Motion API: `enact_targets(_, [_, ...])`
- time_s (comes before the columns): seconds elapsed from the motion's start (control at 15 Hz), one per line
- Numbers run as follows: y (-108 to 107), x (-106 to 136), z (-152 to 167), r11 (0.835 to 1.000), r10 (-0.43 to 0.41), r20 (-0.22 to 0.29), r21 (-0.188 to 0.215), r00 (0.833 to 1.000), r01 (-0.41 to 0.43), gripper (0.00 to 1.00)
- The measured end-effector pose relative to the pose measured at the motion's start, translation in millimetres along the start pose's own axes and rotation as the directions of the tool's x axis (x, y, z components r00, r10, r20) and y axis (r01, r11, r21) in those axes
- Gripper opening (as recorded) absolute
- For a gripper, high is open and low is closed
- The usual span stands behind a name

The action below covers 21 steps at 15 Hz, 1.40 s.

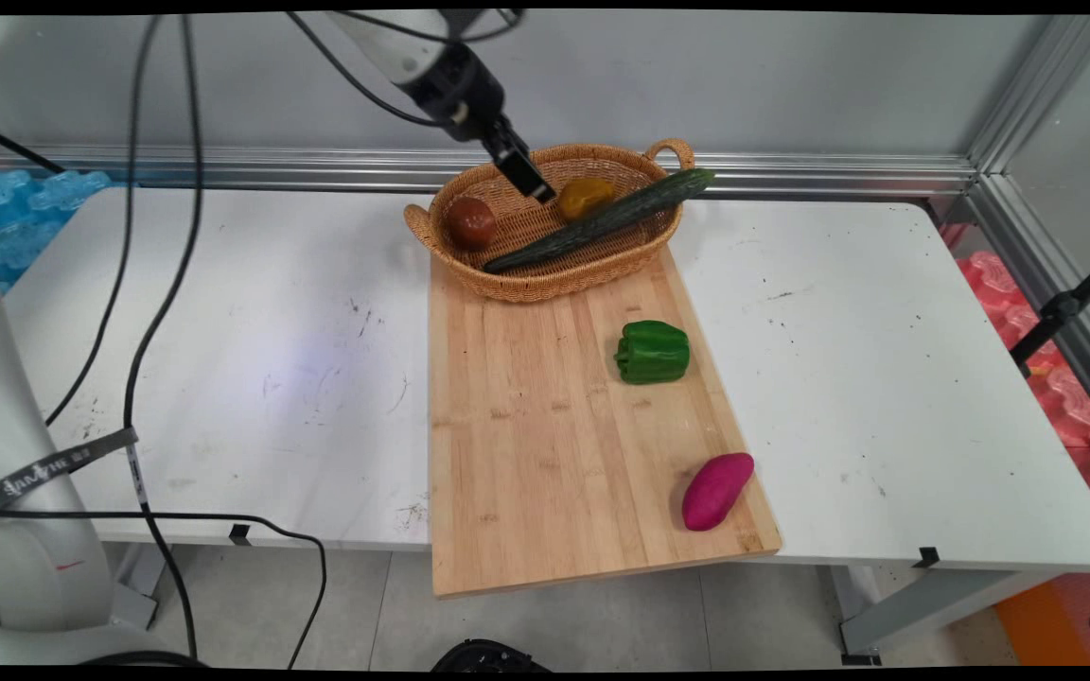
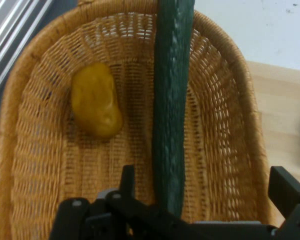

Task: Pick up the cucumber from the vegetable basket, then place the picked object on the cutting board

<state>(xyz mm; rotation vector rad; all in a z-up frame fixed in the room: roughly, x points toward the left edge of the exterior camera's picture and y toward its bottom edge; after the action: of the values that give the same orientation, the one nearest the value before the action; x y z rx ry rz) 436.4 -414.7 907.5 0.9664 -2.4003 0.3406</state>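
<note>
Cucumber (image 1: 602,220), too long to lie flat, leans out over the basket's right rim beneath my parted, empty gripper (image 2: 205,192).

- The main view looks from above the near side of the white tabletop (image 1: 838,312), down and across it to the grey wall behind, far enough back to take in the whole wooden cutting board (image 1: 545,435) and the floor below the near edge.
- The hand view rides on the arm's hand and looks along the tool (image 2: 210,200) straight down into the wicker basket (image 2: 35,165), close enough that the basket nearly fills it.
- Both views share the basket (image 1: 602,270) with its cucumber (image 1: 602,222) and yellow vegetable (image 1: 586,196) (the tomato (image 1: 472,222) shows only from the main view), plus a strip of board and tabletop.
</note>
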Motion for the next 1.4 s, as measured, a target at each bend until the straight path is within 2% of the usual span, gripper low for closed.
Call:
enact_targets(0.47, [-5.1,17.7,84.4,0.998,0.061,0.011,-0.025,0.998,-0.061,1.00])
enact_targets(0.93, [-6.8,25.8,133.2,0.996,0.087,0.028,-0.034,0.996,-0.086,1.00])
enact_targets(1.0, [-7.6,26.3,137.9,0.995,0.091,0.031,-0.033,0.995,-0.090,0.00])
enact_targets(1.4, [-12.3,29.5,139.5,0.994,0.107,0.035,-0.020,0.994,-0.106,0.00])
